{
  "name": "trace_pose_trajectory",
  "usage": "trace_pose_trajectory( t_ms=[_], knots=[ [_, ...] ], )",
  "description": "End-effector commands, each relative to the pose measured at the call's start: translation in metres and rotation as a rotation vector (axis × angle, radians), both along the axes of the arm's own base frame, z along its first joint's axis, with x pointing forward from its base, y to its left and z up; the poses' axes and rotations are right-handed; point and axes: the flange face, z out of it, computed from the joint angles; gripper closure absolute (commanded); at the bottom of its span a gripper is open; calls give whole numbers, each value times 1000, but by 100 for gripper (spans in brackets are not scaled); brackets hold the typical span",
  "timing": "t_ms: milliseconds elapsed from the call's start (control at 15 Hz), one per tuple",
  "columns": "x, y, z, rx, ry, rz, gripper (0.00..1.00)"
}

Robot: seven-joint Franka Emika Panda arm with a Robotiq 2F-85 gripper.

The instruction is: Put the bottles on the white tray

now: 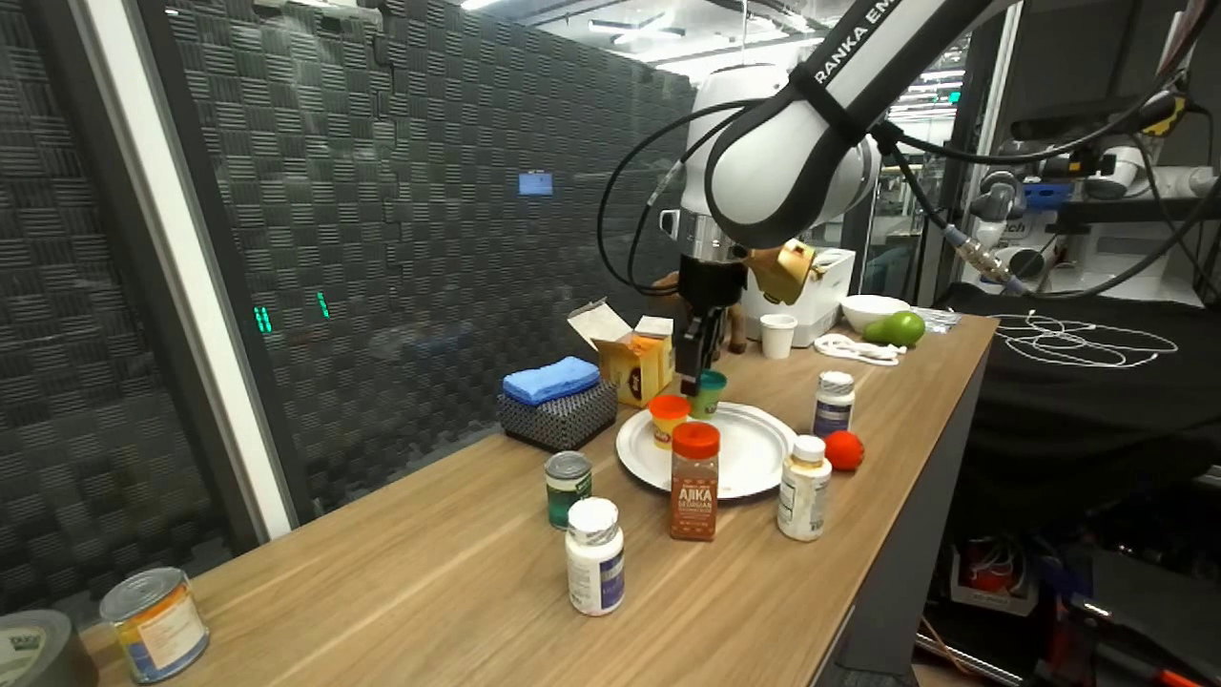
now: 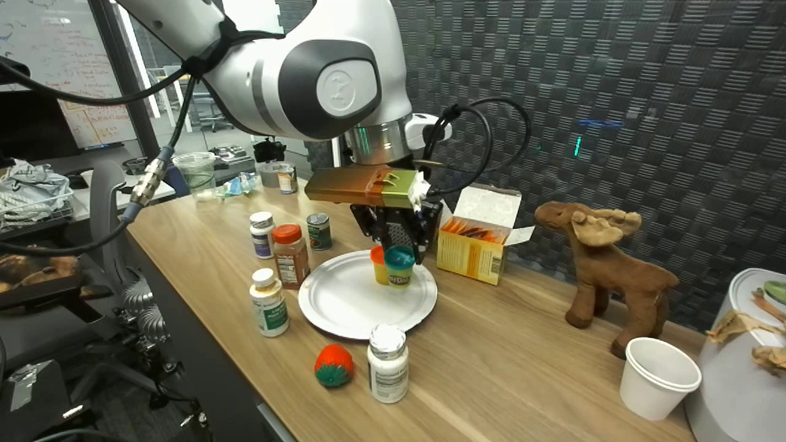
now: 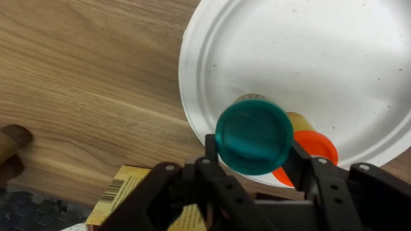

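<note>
Wood-grain bench, long edge along dark textured wall. Ceiling lights on. Written-on whiteboard in background.

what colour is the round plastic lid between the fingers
Teal green; the round plastic lid shows best in the wrist view.

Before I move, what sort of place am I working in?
Likely a robotics lab or lab-like office: there's a written-on whiteboard, dark textured wall panels, and what looks like another robot in the background.
</note>
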Motion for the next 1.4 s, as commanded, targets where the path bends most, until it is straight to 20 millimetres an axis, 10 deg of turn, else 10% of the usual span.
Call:
trace_pose_trajectory(
  t_ms=[0,533,600,667,1000,1333],
  knots=[
    [-9,3,5,22,-18,56,73],
    [-9,-5,-3,10,-21,64,73],
    [-10,-5,-3,11,-16,66,67],
    [-10,-5,-3,14,-12,69,23],
    [-11,-7,2,34,-14,78,1],
    [-12,-11,12,49,-10,66,0]
  ],
)
